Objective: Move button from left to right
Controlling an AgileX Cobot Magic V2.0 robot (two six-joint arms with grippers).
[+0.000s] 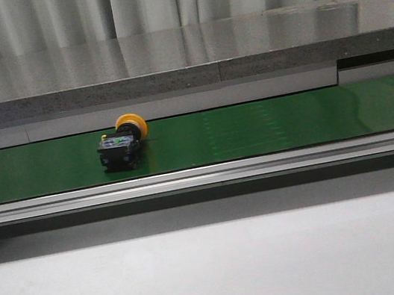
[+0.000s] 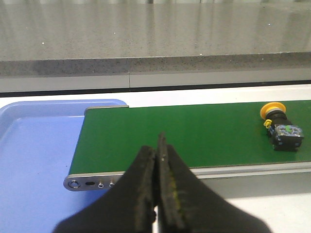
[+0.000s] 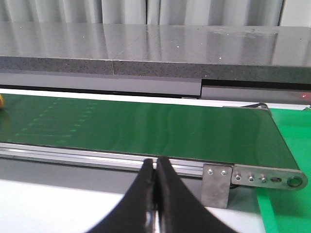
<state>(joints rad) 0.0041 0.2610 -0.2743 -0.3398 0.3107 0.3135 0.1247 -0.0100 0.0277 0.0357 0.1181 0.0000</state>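
The button lies on its side on the green belt, toward the left end of the table. The left pincer and right pincer are both clenched, holding nothing.

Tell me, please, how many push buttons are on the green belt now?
1. The button lies on its side on the green belt, left of the middle in the front view. Belt ends outside that view hold no others.
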